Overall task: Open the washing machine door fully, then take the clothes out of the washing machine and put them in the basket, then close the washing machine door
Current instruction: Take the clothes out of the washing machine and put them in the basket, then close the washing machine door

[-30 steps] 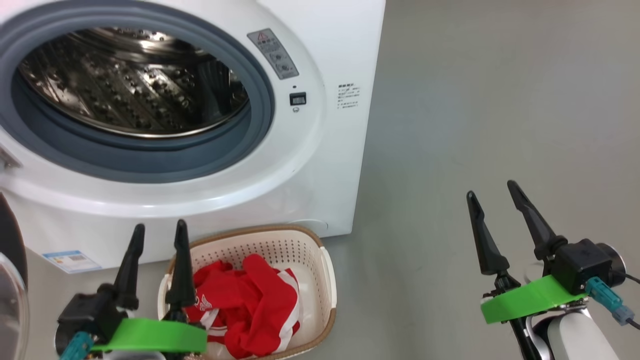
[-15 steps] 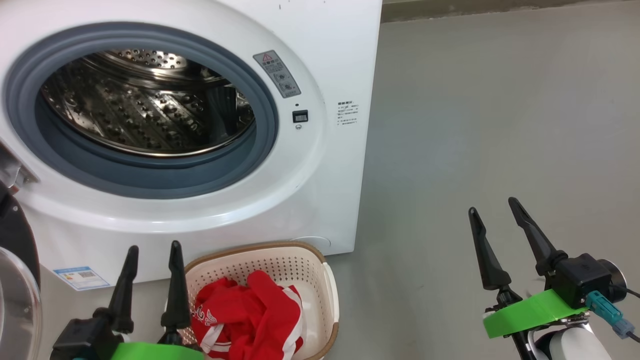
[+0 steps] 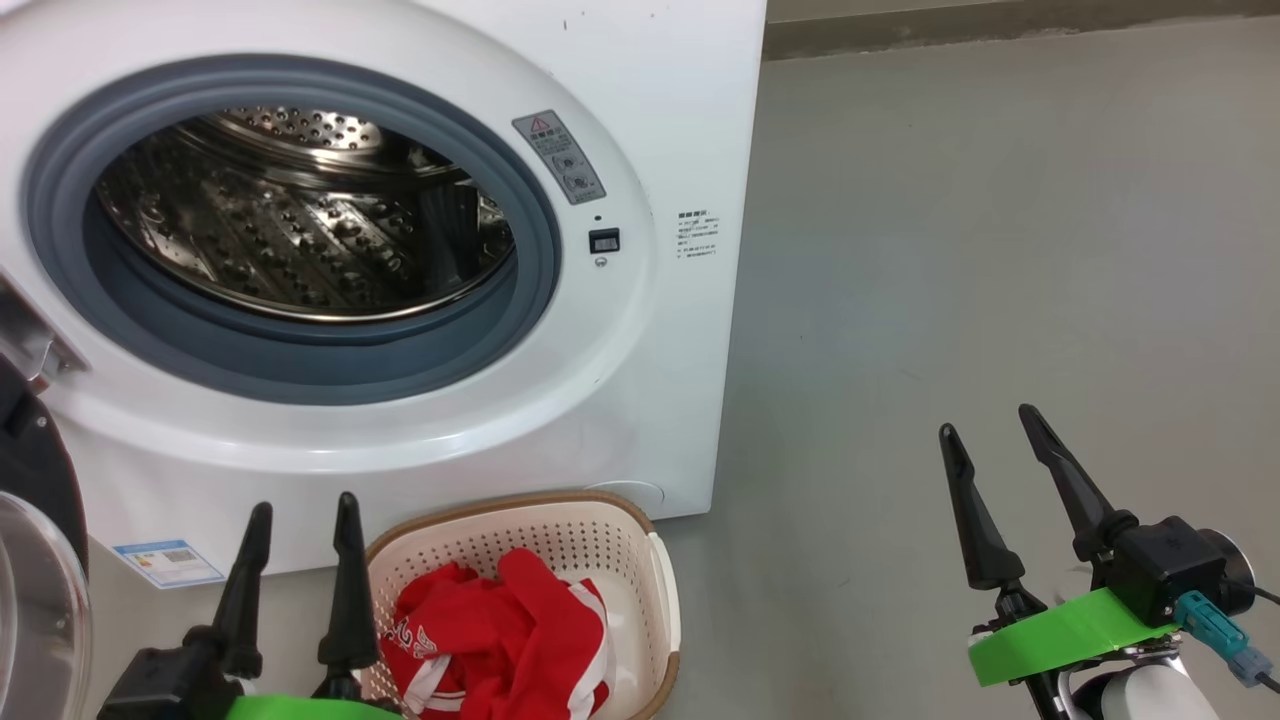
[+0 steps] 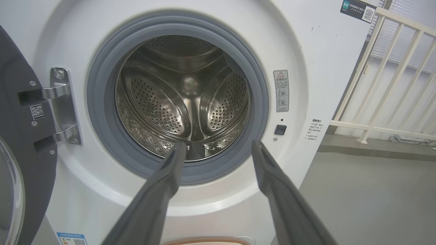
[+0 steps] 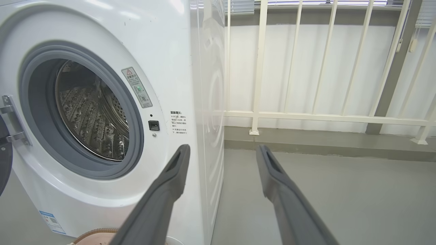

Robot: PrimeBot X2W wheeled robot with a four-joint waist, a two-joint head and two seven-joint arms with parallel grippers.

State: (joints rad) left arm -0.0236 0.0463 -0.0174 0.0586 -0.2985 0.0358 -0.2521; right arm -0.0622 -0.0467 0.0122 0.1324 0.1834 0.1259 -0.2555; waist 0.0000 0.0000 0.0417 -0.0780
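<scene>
Door [image 4: 20, 153] open; left gripper [image 3: 305, 503] and right gripper [image 3: 985, 420] fingers wide.
Head view has clothes [image 3: 500, 640] in basket [image 3: 560, 535]; left wrist view, the hinge [image 4: 63, 105].

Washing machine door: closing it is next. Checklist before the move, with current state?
1. The drum is empty: ok, bare steel, no fabric visible.
2. The clothes are in the basket: ok, the red garment lies inside it.
3. The gasket is free of fabric: ok.
4. The left claw and right claw are open and empty: ok.
5. The washing machine door stands swung open on its hinge, on the left claw's side: ok.
6. The basket is clear of the door's swing: cannot tell, since it sits on the floor just below the opening.
</scene>
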